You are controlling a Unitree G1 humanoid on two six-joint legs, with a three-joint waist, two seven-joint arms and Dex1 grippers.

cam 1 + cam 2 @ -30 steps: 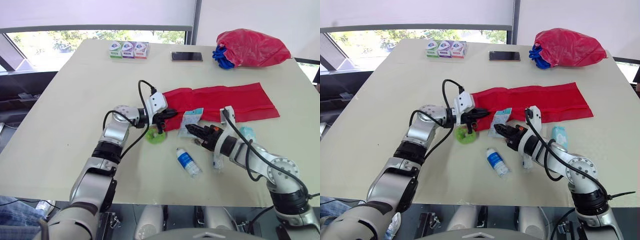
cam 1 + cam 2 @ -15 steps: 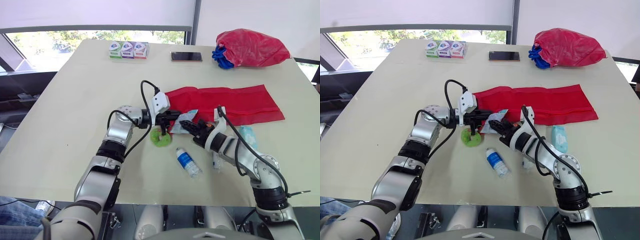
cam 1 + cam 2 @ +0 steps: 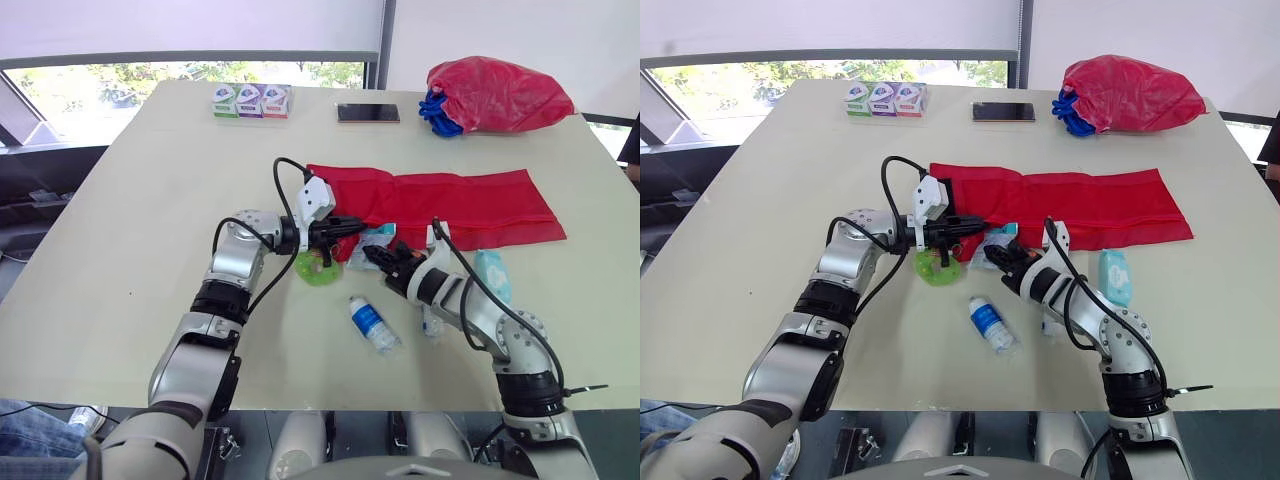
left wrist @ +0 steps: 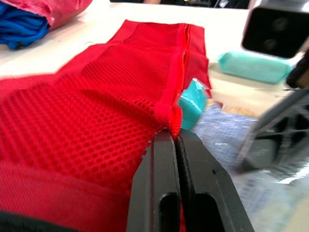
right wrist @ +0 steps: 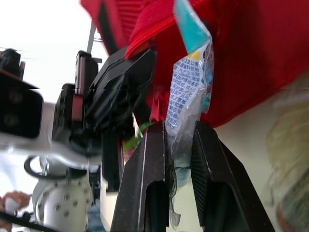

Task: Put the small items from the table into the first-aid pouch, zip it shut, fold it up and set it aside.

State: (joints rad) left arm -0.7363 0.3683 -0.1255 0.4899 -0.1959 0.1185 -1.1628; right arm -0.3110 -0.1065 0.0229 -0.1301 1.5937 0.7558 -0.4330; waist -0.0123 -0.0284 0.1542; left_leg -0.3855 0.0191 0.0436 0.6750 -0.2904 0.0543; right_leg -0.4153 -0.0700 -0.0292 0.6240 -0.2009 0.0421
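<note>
The red mesh first-aid pouch (image 3: 450, 205) lies unfolded across the table's middle. My left gripper (image 3: 350, 226) is shut on the pouch's near left edge (image 4: 171, 116), holding it slightly raised. My right gripper (image 3: 373, 256) is shut on a white-and-blue packet with a teal top (image 5: 189, 92), whose upper end sits at the lifted pouch edge beside the left gripper's fingers (image 5: 123, 84). A green round item (image 3: 318, 270) lies under the left gripper. A small bottle with a blue label (image 3: 374, 323), a teal wipes pack (image 3: 492, 275) and a white tube (image 3: 429, 322) lie on the table.
A stuffed red bag with blue cloth (image 3: 500, 93) sits at the far right. A phone (image 3: 367, 113) and a row of small boxes (image 3: 250, 100) lie along the far edge. Bare tabletop (image 3: 130, 240) spreads to the left.
My right gripper has carried the packet left and forward up to the pouch's lifted edge. The left gripper stays shut on that edge, which has spread a little wider.
</note>
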